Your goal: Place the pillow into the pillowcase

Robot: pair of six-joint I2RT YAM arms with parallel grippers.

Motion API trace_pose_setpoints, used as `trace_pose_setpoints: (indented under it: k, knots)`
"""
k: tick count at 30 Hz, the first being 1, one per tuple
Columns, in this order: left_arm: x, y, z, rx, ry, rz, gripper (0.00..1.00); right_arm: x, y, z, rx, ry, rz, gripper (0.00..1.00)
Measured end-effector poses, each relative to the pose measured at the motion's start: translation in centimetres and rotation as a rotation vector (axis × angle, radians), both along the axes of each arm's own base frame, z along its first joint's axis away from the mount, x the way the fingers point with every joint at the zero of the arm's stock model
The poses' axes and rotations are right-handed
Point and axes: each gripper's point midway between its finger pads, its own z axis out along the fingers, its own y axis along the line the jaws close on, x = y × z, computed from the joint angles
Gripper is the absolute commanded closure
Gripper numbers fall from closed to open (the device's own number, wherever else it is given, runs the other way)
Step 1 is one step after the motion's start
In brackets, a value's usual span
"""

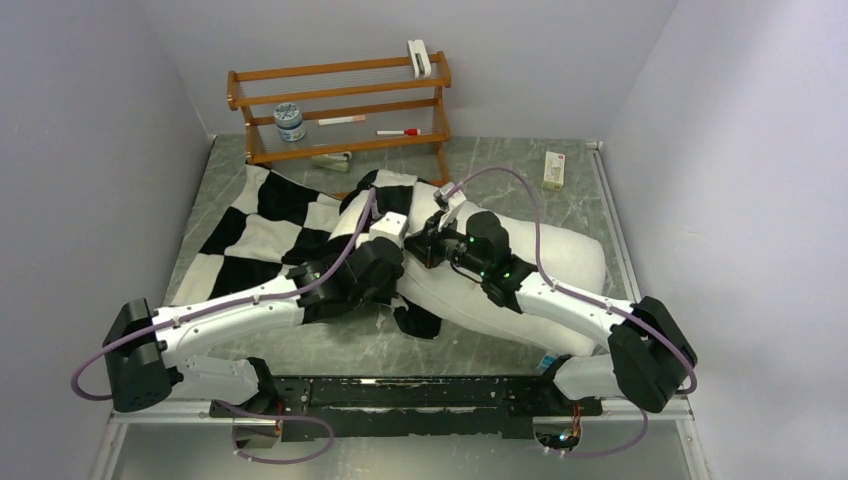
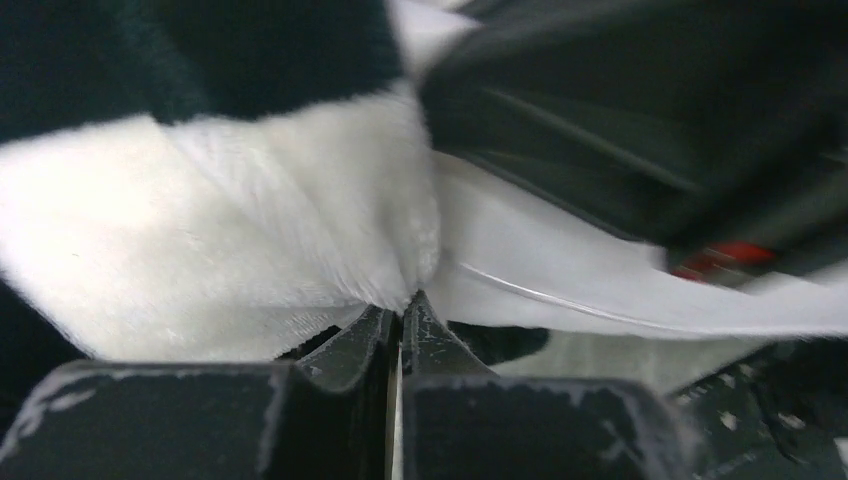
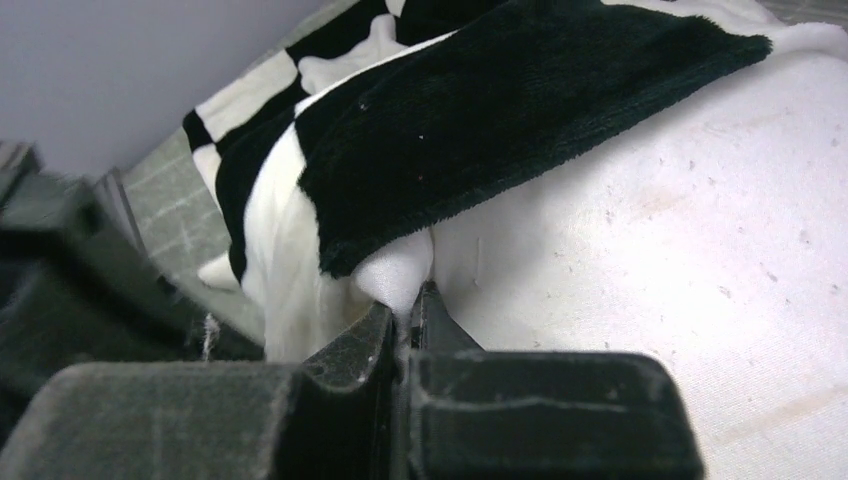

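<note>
The black-and-white checkered pillowcase (image 1: 262, 228) lies spread at the left middle of the table. Its open end is drawn over the left end of the white pillow (image 1: 560, 262), which lies across the centre right. My left gripper (image 1: 392, 240) is at that open end. In the left wrist view it (image 2: 403, 303) is shut on a white plush fold of the pillowcase (image 2: 250, 230), beside the smooth pillow (image 2: 560, 275). My right gripper (image 1: 440, 218) is shut on a white fold (image 3: 395, 272) of the pillow under a black flap (image 3: 480, 110) lying on the pillow (image 3: 680, 250).
A wooden rack (image 1: 340, 110) stands at the back with a jar (image 1: 289, 121), a red marker (image 1: 398, 131) and a white clip (image 1: 419, 58). A small white box (image 1: 553, 170) lies at the back right. Walls close in left and right.
</note>
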Motion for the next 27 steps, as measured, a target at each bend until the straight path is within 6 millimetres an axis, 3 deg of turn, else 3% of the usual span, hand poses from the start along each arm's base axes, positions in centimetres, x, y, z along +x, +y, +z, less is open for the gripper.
trace_pose_setpoints:
  k: [5, 10, 13, 17, 20, 24, 27]
  knots:
    - [-2.5, -3.5, 2.2, -0.177, -0.023, -0.126, 0.95, 0.7, 0.5, -0.1, 0.111, 0.032, -0.040, 1.00]
    - [-3.7, -5.1, -0.2, -0.298, 0.021, -0.160, 0.95, 0.9, 1.0, -0.6, 0.160, 0.070, -0.050, 1.00]
    - [-3.9, -5.6, -0.5, -0.328, 0.035, -0.167, 0.93, 0.6, 0.9, -1.2, 0.156, 0.079, -0.045, 0.97]
    - [-4.0, -5.7, -0.5, -0.343, 0.049, -0.158, 0.65, 0.2, 0.5, -1.2, 0.123, 0.074, -0.049, 0.68]
    - [-4.4, -5.7, -0.4, -0.330, 0.062, -0.160, 0.52, -0.4, -0.6, -0.9, 0.069, 0.071, -0.067, 0.39]
    - [-4.3, -5.6, 1.6, -0.302, 0.054, -0.159, 0.43, -0.1, -2.5, 2.5, -0.002, 0.022, -0.109, 0.25]
    - [-3.8, -5.3, 5.0, -0.307, 0.009, -0.149, 0.38, 1.5, -4.4, 5.6, -0.013, -0.017, -0.160, 0.17]
